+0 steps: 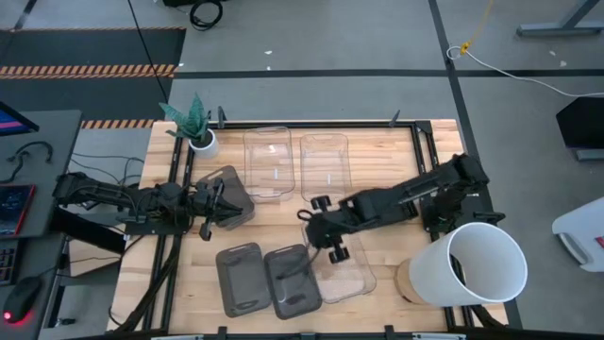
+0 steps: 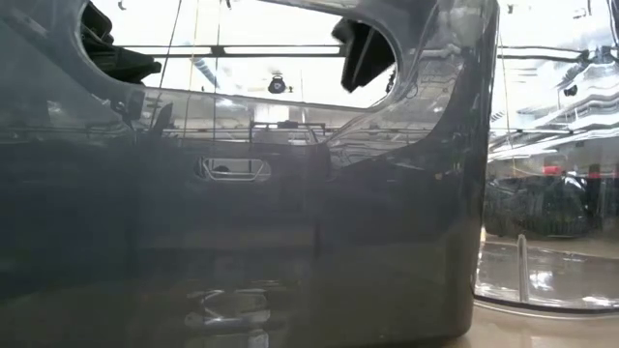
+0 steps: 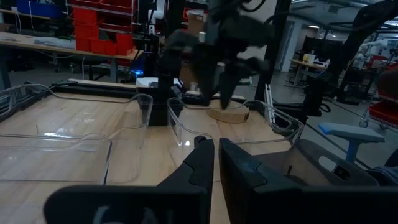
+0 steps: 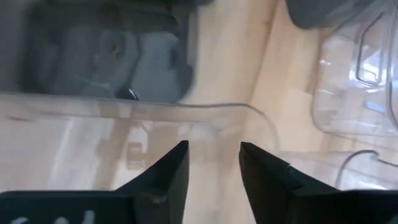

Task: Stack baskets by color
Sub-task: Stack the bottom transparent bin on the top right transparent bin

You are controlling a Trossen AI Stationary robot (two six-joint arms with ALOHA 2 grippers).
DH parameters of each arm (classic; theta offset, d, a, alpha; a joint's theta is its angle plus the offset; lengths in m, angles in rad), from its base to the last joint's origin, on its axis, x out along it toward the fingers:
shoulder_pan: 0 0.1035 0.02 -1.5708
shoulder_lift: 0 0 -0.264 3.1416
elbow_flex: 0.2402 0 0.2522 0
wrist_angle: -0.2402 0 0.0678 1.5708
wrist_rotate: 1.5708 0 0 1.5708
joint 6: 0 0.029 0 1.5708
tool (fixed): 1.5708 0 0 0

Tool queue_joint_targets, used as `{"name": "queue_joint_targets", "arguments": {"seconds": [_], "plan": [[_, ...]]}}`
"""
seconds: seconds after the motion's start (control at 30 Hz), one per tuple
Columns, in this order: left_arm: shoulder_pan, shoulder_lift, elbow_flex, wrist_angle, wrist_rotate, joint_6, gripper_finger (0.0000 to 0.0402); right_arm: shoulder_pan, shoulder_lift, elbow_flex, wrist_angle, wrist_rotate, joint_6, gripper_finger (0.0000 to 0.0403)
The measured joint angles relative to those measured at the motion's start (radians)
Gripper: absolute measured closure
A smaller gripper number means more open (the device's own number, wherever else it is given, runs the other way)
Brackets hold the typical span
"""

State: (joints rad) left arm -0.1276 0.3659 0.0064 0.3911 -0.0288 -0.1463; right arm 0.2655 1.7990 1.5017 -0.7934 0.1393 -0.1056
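Observation:
Two clear baskets [image 1: 274, 162] [image 1: 326, 162] stand side by side at the far middle of the table. A third clear basket [image 1: 347, 269] lies flat at the near middle. My right gripper [image 1: 327, 238] [image 4: 213, 155] hangs open over its far left corner, slanting down, with the rim [image 4: 186, 113] just ahead of the fingertips. Two dark grey baskets [image 1: 240, 280] [image 1: 292, 281] lie to the left of that clear basket. Another dark grey basket [image 1: 233, 194] lies by my left gripper [image 1: 213, 204] [image 3: 216, 163], which waits level at the left, shut with nothing between its fingers.
A big white bucket [image 1: 479, 264] stands upright at the near right corner. A small white plant pot [image 1: 202, 142] stands at the far left. The wall of a dark grey basket [image 2: 290, 193] fills most of the low view. Bare wood shows between the far and near baskets.

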Motion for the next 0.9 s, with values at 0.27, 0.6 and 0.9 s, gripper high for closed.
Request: {"name": "queue_joint_targets", "arguments": {"seconds": [0.27,0.6,0.9], "plan": [[0.0,0.0,0.0,0.0,0.0,0.0,0.0368,-0.093,0.051,0.021,-0.022,-0.001,-0.14,0.0215],[0.0,0.0,0.0,0.0,0.0,0.0,0.0373,-0.132,0.05,-0.017,-0.037,-0.058,-0.16,0.0217],[0.0,0.0,0.0,0.0,0.0,0.0,0.0366,-0.124,0.049,-0.092,0.004,0.014,-0.167,0.0226]]}}
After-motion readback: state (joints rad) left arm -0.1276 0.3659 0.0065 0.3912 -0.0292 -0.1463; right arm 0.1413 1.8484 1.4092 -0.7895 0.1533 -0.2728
